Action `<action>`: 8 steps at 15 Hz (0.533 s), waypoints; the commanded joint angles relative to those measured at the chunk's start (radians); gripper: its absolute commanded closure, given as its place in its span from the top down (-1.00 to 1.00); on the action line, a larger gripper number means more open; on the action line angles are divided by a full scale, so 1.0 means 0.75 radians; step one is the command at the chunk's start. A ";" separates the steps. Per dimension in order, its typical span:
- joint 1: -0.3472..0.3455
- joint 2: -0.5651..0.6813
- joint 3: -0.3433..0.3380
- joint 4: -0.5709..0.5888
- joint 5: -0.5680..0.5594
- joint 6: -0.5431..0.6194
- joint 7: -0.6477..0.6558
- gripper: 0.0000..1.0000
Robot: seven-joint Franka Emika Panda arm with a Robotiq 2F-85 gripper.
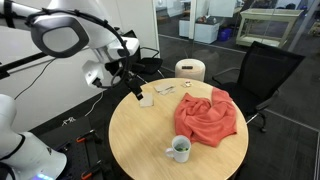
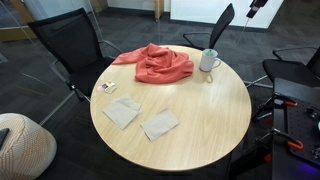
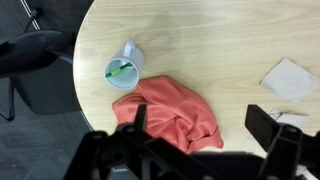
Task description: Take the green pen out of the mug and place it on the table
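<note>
The white mug (image 1: 180,149) stands on the round tan table (image 1: 140,140) beside a red cloth (image 1: 207,115). It also shows in an exterior view (image 2: 209,60) and in the wrist view (image 3: 124,72). The green pen (image 3: 122,70) lies inside the mug, and its tip shows at the rim (image 1: 181,144). My gripper (image 1: 133,85) hangs above the table's far edge, well apart from the mug. In the wrist view its two dark fingers are spread wide (image 3: 205,130) over the red cloth (image 3: 170,110), open and empty.
White napkins (image 2: 122,112) (image 2: 159,124) and a small card (image 2: 107,87) lie on the table. A pale woven pouf with a dark object on top (image 1: 190,69) and a black chair (image 1: 265,70) stand beyond the table. Another black chair (image 2: 70,45) stands by the table's edge.
</note>
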 commanded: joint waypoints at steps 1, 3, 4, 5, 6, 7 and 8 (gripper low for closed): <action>-0.083 0.175 0.031 0.081 -0.005 0.146 0.207 1.00; -0.116 0.257 0.036 0.110 -0.005 0.211 0.324 1.00; -0.133 0.299 0.042 0.123 -0.008 0.237 0.398 1.00; -0.147 0.336 0.046 0.141 -0.013 0.255 0.470 1.00; -0.158 0.376 0.048 0.153 -0.014 0.277 0.543 1.00; -0.168 0.411 0.055 0.168 -0.023 0.284 0.624 1.00; -0.176 0.443 0.060 0.182 -0.040 0.286 0.703 1.00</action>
